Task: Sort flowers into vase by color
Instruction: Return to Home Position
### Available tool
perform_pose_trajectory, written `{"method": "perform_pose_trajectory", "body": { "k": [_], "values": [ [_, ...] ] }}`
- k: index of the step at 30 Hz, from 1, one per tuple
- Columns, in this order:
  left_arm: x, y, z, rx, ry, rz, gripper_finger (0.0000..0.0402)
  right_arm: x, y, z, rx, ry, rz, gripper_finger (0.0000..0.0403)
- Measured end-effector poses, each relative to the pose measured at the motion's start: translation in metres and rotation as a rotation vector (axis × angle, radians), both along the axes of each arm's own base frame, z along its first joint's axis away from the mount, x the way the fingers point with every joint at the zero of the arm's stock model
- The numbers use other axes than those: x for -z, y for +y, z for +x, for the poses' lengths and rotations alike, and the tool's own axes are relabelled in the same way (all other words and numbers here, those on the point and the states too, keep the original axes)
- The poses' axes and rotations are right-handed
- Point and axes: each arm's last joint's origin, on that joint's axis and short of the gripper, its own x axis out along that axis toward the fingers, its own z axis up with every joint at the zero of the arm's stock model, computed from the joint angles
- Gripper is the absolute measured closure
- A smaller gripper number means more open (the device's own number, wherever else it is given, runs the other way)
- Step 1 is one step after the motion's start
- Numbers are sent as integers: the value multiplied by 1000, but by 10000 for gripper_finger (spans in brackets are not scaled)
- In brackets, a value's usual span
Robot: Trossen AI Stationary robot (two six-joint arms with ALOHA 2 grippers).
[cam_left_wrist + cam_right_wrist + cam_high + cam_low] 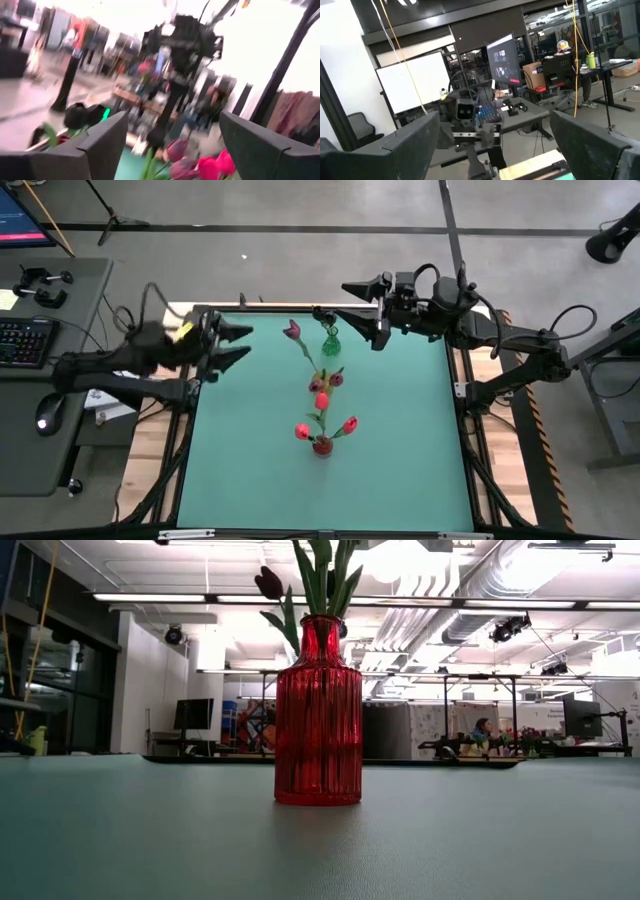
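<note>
Left gripper (246, 341) spread, empty, at table (400, 450) edge, right gripper (342, 300) spread likewise, tulips (350, 423) in red vase (318, 720)

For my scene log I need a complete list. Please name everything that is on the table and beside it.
red vase: one, red ribbed glass, middle of the table, holding green stems.
green vase: one, green, behind the red vase, near the right gripper.
red flowers: three, bright red, heads around the red vase.
dark maroon flowers: three, dark, heads between the vases and beside the green one.
table: one, teal top.
keyboard: one, black, on the desk left of the table.
left gripper: open, empty, at the table's left edge.
right gripper: open, empty, over the far edge.
</note>
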Motion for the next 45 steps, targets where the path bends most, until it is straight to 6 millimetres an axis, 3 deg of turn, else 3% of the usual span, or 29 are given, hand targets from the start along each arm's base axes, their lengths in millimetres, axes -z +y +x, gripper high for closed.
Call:
{"method": "perform_pose_trajectory", "body": {
  "k": [5, 9, 12, 14, 17, 19, 23, 25, 31, 39, 45],
  "values": [
    [60, -18, -1, -23, -130, -33, 156, -3, 1, -7, 0, 2, 0, 35],
    [97, -22, -11, -95, -199, -56, 246, -9, 3, -26, -12, 38, -18, 68],
    [117, -19, -21, -135, -224, -33, 337, -6, 5, -41, -15, 129, -22, 136],
    [126, -17, -27, -140, -234, -8, 383, -1, 6, -52, -17, 211, -8, 204],
    [134, -14, -36, -145, -266, 4, 389, 9, 8, -70, -20, 365, 35, 334],
    [139, -12, -41, -150, -275, 16, 396, 17, 10, -81, -20, 462, 58, 383],
    [149, -10, -48, -165, -303, 2, 399, 35, 16, -108, -42, 561, 128, 375],
    [150, -9, -51, -175, -307, -6, 401, 51, 21, -121, -58, 577, 164, 389],
    [153, -8, -54, -197, -289, -28, 401, 119, 30, -152, -88, 494, 265, 398],
    [154, -8, -54, -192, -272, -23, 401, 205, 25, -149, -136, 230, 248, 402],
    [154, -8, -54, -191, -272, -23, 401, 236, 23, -151, -172, 110, 219, 403]
  ]
}}
